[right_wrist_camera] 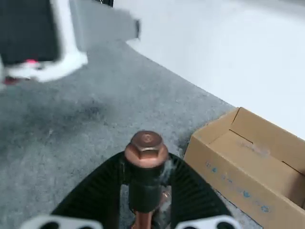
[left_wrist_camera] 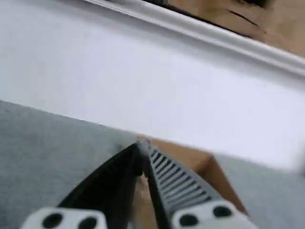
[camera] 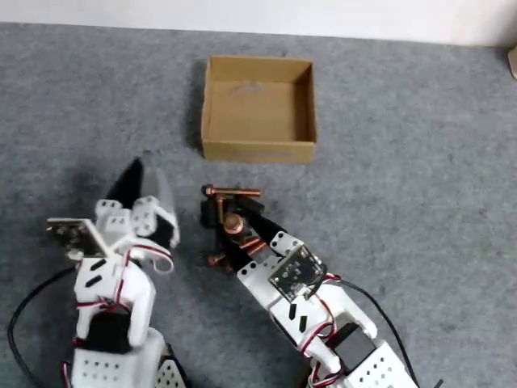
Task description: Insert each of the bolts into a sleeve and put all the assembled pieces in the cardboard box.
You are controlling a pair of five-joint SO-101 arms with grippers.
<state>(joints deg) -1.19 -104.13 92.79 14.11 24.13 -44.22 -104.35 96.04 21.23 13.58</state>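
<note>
The right jaws are pinching a bolt (right_wrist_camera: pixel 146 147) upright, probably for the box (right_wrist_camera: pixel 228 167), while the left jaws are hanging pressed together.

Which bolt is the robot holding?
The upright bolt, head up, clamped in the right gripper. The other bolts lie loose on the carpet.

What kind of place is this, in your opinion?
Probably a small robotics test bench: a grey carpet-like surface, a cardboard box, loose copper bolts and a plain white wall behind.
</note>
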